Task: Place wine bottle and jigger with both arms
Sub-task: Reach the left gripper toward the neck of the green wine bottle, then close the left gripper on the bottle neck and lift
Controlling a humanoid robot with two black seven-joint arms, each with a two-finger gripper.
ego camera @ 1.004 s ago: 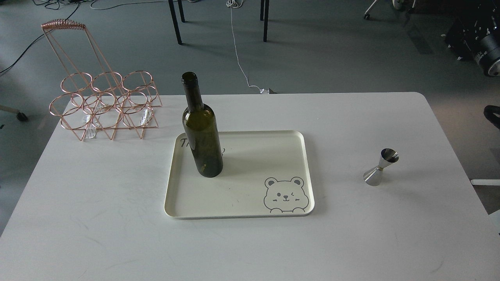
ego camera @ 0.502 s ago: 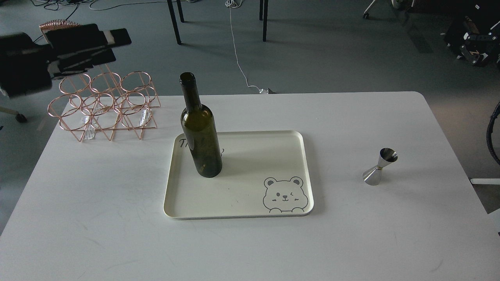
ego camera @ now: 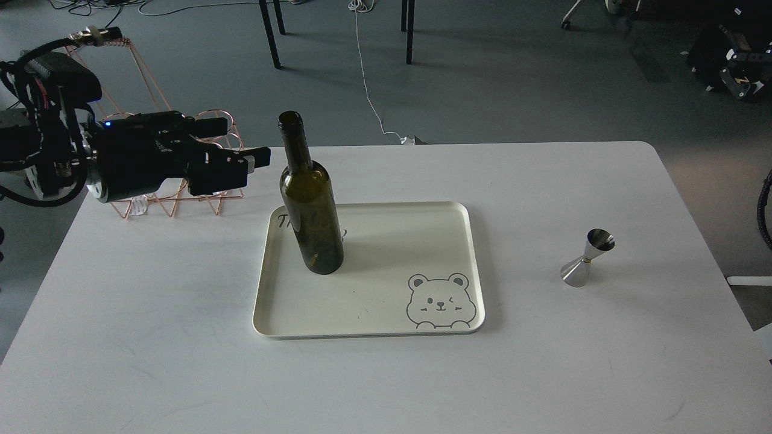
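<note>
- Left tool (ego camera: 244, 144): fingers spread wide with nothing between them, pointing toward 3 o'clock at shoulder height of the wine bottle (ego camera: 310, 202); the gap faces the glass, which suits a side grasp, but there is no contact yet
- Right tool: not visible; only a loop of cable shows at the 3 o'clock edge of the view, so its state cannot be reported
- Wine bottle: upright on the cream tray (ego camera: 458, 241), in the tray's 10 o'clock corner, just to the 3 o'clock side of the left tool; this is the near side for the left arm
- Copper wire rack (ego camera: 151, 205): behind the left tool at 10 o'clock on the worktop (ego camera: 151, 337), partly hidden by the arm
- Jigger (ego camera: 588, 258): standing on the worktop at 3 o'clock, well apart from the tray, on the right arm's side
- Judgement: neither item is grasped; the task is at its opening approach
</note>
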